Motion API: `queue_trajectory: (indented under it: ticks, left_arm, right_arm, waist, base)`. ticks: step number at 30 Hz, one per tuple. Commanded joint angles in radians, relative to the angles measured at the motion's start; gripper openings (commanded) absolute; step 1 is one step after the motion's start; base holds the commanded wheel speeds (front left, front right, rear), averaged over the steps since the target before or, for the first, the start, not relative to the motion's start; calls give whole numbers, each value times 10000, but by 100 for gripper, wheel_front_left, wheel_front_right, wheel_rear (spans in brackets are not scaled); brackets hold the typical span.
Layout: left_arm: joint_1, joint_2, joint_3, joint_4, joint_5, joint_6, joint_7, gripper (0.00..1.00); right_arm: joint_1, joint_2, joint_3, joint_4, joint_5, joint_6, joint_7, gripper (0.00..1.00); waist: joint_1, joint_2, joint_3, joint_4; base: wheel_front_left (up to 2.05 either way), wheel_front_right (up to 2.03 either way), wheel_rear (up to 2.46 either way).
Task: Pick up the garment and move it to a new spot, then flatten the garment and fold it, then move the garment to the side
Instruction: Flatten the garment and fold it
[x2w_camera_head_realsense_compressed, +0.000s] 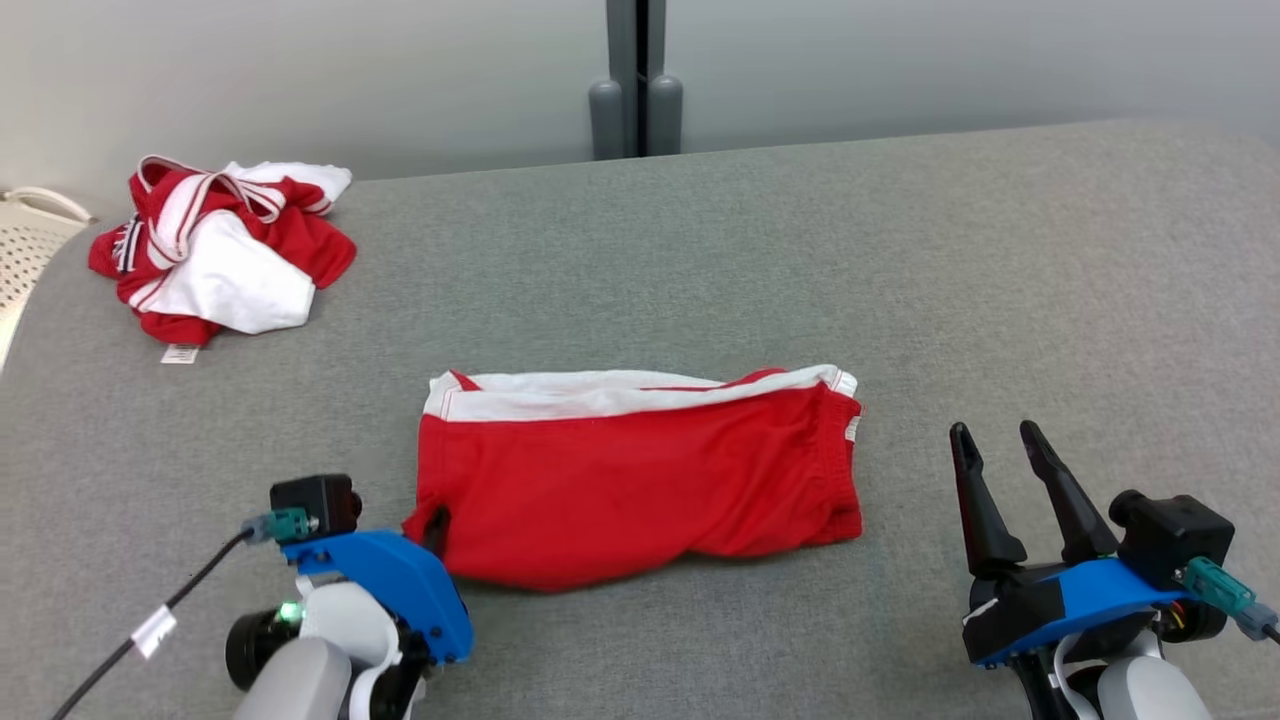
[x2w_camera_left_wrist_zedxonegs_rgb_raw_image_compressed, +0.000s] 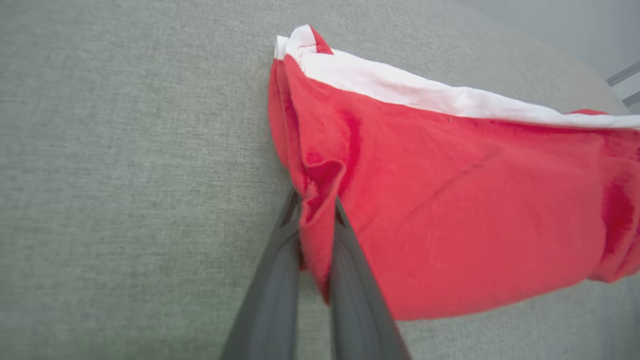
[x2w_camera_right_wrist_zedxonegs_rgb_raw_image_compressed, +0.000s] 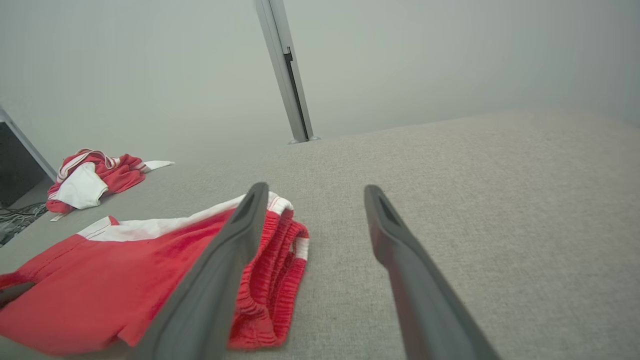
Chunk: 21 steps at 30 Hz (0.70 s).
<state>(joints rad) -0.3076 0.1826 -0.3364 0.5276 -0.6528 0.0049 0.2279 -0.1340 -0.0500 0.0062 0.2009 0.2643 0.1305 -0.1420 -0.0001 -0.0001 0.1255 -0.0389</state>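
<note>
Left gripper (x2w_camera_left_wrist_zedxonegs_rgb_raw_image_compressed: 316, 202): pinching garment's (x2w_camera_head_realsense_compressed: 640, 480) near corner
Right gripper (x2w_camera_head_realsense_compressed: 996, 432): spread wide, beside garment, apart
Clothes pile (x2w_camera_head_realsense_compressed: 215, 250): far left

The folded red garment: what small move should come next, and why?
Probably bring the open right gripper left to the red garment's right end and pinch it: the left gripper is shut on its left corner, while the right end lies free.

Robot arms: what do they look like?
The left gripper and right gripper each have two long, dark, pointy fingers on a blue bracket, with a black camera box and a teal plug. The forearms are pale grey. A black cable with a white tag trails from the left one, near a small green light.
</note>
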Motion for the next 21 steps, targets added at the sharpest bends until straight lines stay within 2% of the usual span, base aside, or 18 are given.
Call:
queue_trajectory:
  ticks: [1, 6, 9, 10, 11, 12, 21]
  left_arm:
    - [416, -82, 81, -252, -97, 206, -123, 0]
    - [1058, -303, 141, -686, -242, 542, -285, 0]
    - [1198, -391, 156, -828, -271, 598, -435, 0]
    - [1231, -416, 208, -884, -273, 648, -567, 11]
    - [1265, -415, 219, -917, -217, 702, -694, 61]
    - [1285, -379, 190, -939, -97, 744, -838, 100]
    - [959, 10, 20, -1279, 1044, 1000, -2738, 100]
  right_arm:
    - [201, -12, -57, -104, -84, 5, 81, 100]
    - [222, -11, -24, -200, -153, 5, 267, 100]
    - [240, -12, -21, -214, -158, 5, 345, 100]
    - [243, -12, -31, -227, -165, 5, 357, 100]
    - [245, -12, -48, -242, -172, 5, 384, 100]
    - [250, -12, -67, -256, -185, 5, 408, 100]
    - [443, -12, -392, -261, -263, 5, 490, 100]
  waist:
    - [1, 1, -73, 97]
    - [1, 1, -128, 159]
    - [1, 1, -124, 146]
    - [1, 1, -122, 133]
    - [1, 1, -121, 116]
    - [1, 1, -123, 98]
    - [1, 1, -297, 145]
  base:
    - [0, 0, 0]
    - [0, 0, 0]
    - [0, 0, 0]
    - [0, 0, 0]
    - [0, 0, 0]
    - [0, 0, 0]
    - [0, 0, 0]
